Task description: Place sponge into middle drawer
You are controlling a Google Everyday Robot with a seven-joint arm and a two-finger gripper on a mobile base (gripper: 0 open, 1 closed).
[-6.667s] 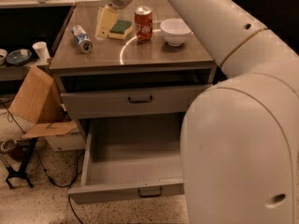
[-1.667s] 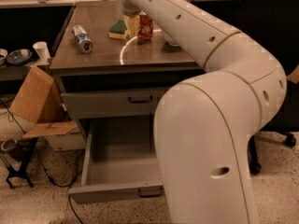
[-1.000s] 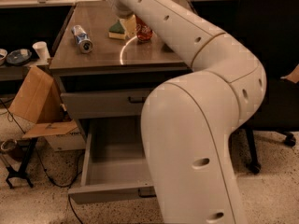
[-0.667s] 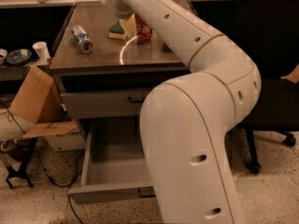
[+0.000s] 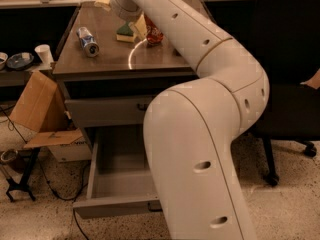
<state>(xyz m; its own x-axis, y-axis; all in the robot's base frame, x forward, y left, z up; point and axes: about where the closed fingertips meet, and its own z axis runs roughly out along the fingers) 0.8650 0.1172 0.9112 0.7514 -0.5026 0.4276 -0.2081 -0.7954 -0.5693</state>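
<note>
Gripper [image 5: 133, 23] at the sponge [image 5: 125, 32] on the cabinet top [image 5: 115, 59]; middle drawer [image 5: 117, 189] pulled out.
The gripper sits over the far part of the top, just beside the sponge. It is fully open and does not grip the sponge. A red can [image 5: 154, 34] stands at the sponge's 3 o'clock and a silver can [image 5: 87, 40] lies at its 9 o'clock. The upper drawer [image 5: 100, 111] is closed, and the middle drawer is at its 6 o'clock.

Dim warm light, tabletop [image 5: 102, 59] glare near jaws
</note>
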